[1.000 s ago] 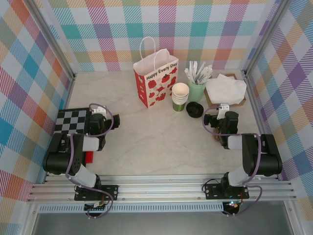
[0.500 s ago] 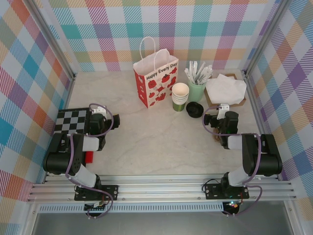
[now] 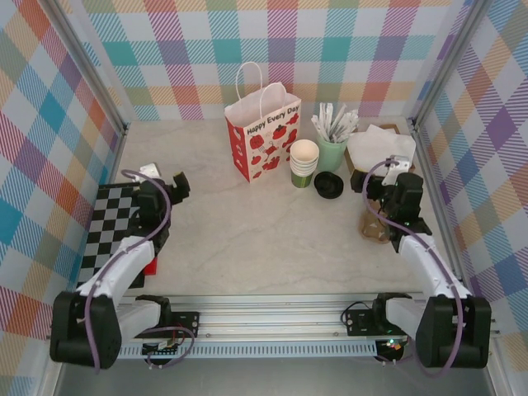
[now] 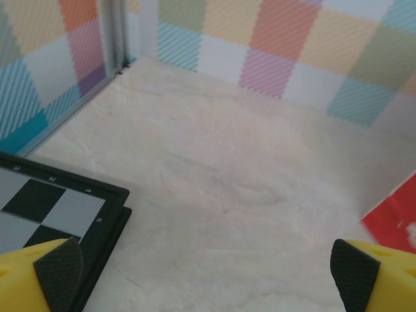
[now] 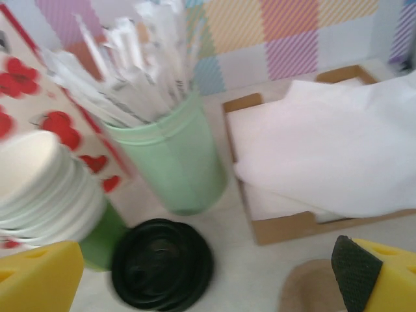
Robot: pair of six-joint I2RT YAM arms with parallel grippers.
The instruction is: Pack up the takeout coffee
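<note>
Upright coffee cup sits just right of paper bag — right gripper nearer, jaws wide; left gripper wide too, farther.

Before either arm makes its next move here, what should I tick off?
1. Left claw open and empty: ok.
2. Right claw open and empty: ok.
3. Black lid on a cup: not ok; it lies on the table beside the cup stack.
4. One cup separated: not ok; the cups are nested.
5. Paper bag upright: ok.
6. Bag mouth open wide enough: cannot tell.
</note>
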